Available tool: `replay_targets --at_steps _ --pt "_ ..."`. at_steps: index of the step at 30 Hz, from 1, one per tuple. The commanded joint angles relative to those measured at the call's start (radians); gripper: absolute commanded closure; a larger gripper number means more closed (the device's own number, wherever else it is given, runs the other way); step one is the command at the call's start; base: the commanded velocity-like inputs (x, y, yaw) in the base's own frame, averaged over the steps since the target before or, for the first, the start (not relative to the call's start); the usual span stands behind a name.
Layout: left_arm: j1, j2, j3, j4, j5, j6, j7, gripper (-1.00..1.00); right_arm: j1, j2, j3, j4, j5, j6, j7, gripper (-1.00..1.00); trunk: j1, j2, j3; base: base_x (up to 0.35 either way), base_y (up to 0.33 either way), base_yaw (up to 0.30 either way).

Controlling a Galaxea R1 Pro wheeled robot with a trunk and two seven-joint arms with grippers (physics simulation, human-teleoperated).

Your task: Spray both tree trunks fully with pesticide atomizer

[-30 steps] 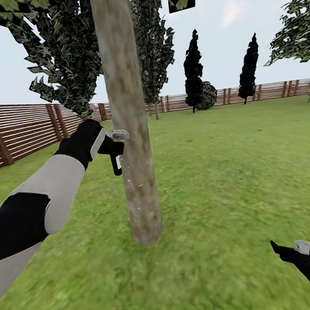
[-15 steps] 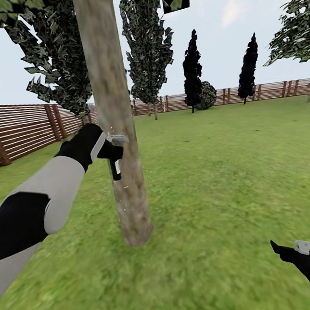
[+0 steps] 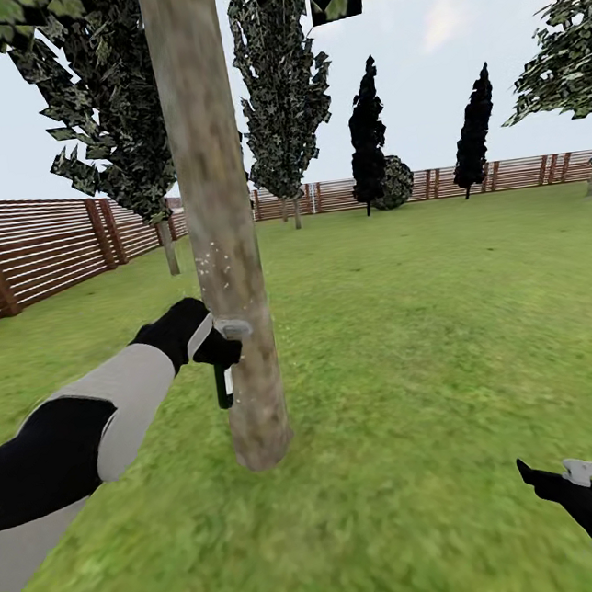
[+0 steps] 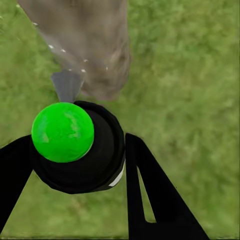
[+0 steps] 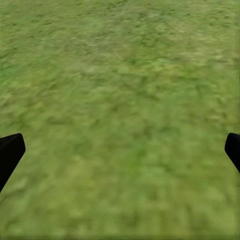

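Left gripper clamps the slim, rigid black pesticide atomizer by its body, likely light, nozzle close against the mottled grey-brown tree trunk.

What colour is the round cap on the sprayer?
Bright green cap, on the black sprayer; clearest in the left wrist view.

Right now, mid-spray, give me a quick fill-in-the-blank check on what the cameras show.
1. The pesticide atomizer is held in the ____ gripper.
2. The atomizer's rounded top is coloured ____.
3. The right gripper looks down on nothing but ____, its jaws wide apart.
4. Pale specks dot the tree trunk ____ the left gripper.

Missing words: left; green; grass; above
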State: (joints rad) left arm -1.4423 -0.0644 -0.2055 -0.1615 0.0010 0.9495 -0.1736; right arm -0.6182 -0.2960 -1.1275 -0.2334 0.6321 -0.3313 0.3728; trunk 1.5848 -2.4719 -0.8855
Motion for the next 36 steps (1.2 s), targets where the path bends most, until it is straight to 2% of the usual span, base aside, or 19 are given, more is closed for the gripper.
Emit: replay_targets --at_steps 1,6,9,13,24,36 --pt "0.022 0.0 0.0 0.001 -0.002 -0.013 0.0 1.0 0.0 0.0 0.0 0.0 0.0 0.0 0.0 -1.0 0.0 0.0 0.0 0.0 0.0 0.0" --pt "0.105 0.001 0.0 0.002 -0.003 -0.067 0.0 1.0 0.0 0.0 0.0 0.0 0.0 0.0 0.0 -1.0 0.0 0.0 0.0 0.0 0.0 0.0" --pt "0.129 0.001 0.0 0.002 -0.003 -0.073 0.0 1.0 0.0 0.0 0.0 0.0 0.0 0.0 0.0 -1.0 0.0 0.0 0.0 0.0 0.0 0.0" --pt "0.177 0.0 0.0 0.002 -0.003 -0.123 0.001 1.0 0.0 0.0 0.0 0.0 0.0 0.0 0.0 -1.0 0.0 0.0 0.0 0.0 0.0 0.006" --pt "0.184 -0.001 -0.001 0.0 -0.003 -0.126 0.0 1.0 0.0 0.0 0.0 0.0 0.0 0.0 0.0 -1.0 0.0 0.0 0.0 0.0 -0.001 0.23" --pt "0.184 -0.003 -0.002 0.0 -0.003 -0.126 0.0 1.0 0.0 0.0 0.0 0.0 0.0 0.0 0.0 -1.0 0.0 0.0 0.0 0.0 -0.294 0.012"
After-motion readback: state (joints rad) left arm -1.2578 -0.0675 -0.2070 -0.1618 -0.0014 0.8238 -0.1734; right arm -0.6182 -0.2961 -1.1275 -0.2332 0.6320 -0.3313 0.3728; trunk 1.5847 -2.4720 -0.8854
